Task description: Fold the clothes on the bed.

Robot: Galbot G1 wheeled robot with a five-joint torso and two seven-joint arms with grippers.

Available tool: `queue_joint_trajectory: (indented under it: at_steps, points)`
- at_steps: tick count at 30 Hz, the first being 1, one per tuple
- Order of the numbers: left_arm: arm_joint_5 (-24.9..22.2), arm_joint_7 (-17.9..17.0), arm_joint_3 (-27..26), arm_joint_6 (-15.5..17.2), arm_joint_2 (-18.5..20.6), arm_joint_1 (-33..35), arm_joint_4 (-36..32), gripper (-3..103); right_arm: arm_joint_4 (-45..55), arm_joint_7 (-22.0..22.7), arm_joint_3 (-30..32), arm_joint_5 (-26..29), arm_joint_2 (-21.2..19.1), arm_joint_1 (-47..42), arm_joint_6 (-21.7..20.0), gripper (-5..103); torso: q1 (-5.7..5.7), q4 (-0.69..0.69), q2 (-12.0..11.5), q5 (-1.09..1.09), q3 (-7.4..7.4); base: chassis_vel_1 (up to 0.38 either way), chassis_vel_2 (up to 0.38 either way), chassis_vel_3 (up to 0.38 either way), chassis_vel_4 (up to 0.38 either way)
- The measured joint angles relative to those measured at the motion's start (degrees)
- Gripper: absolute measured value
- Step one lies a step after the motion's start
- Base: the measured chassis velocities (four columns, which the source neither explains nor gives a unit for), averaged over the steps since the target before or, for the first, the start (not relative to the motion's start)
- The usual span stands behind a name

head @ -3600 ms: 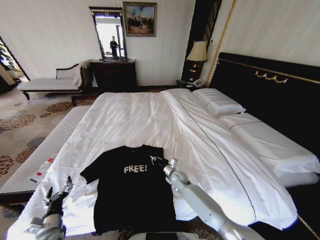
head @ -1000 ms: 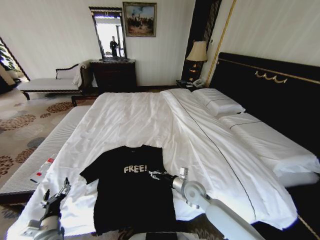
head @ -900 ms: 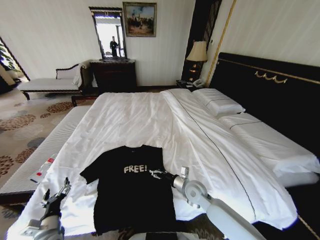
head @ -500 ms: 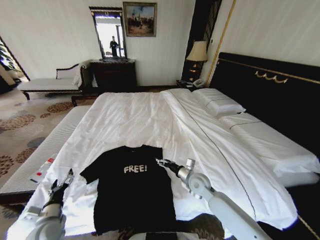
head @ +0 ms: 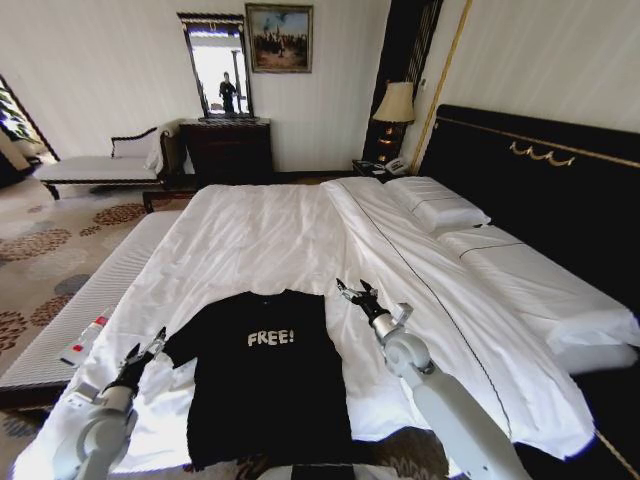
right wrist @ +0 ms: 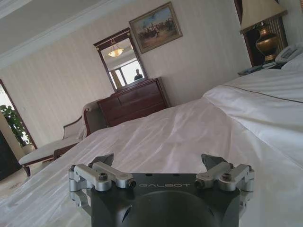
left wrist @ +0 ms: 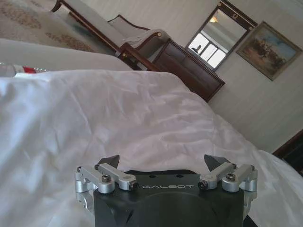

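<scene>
Black T-shirt (head: 262, 375) lying flat, chest up, white "FREE!" lettering (head: 271, 338) showing, on the near end of the bed (head: 270, 235), at 6 o'clock of the head view. White sheet spreading around it.

Right gripper (head: 356, 292) hovering over bare sheet at 2 o'clock from the shirt, just off its right sleeve, touching nothing. Jaws spread wide, holding nothing (right wrist: 160, 166).

Left gripper (head: 146, 348) sitting low at 9 o'clock from the shirt, close beside the left sleeve. Jaws spread wide too, empty (left wrist: 164, 164).

White pillows (head: 437, 204) resting at the headboard (head: 545, 175), 2 o'clock, well apart from the shirt.
</scene>
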Motion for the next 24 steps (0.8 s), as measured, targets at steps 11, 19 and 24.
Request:
queue_joint_trajectory:
  at_steps: [11, 19, 24]
  points:
    - [-5.92, -2.25, 1.05, 1.11, -1.53, -3.47, 6.59, 100, -1.03, 1.13, -0.77, 2.0, 1.36, -0.67, -1.77, 100, 0.0, 0.01, 0.0, 0.0, 0.0, 0.0, 0.0, 0.0, 0.0]
    - [-3.94, -2.44, 3.02, 1.15, -1.52, -6.67, 9.41, 100, -1.24, 1.48, -1.07, 5.64, 1.41, -0.36, -2.36, 100, 0.0, 0.0, 0.0, -0.01, 0.0, 0.0, 0.0, 0.0, 0.0]
    - [-3.11, -2.41, 3.23, 0.99, -1.6, -7.65, 10.76, 95, -1.85, 1.74, -1.17, 6.78, 1.43, 0.05, -2.63, 100, 0.0, 0.0, 0.0, -0.01, 0.0, 0.0, 0.0, 0.0, 0.0]
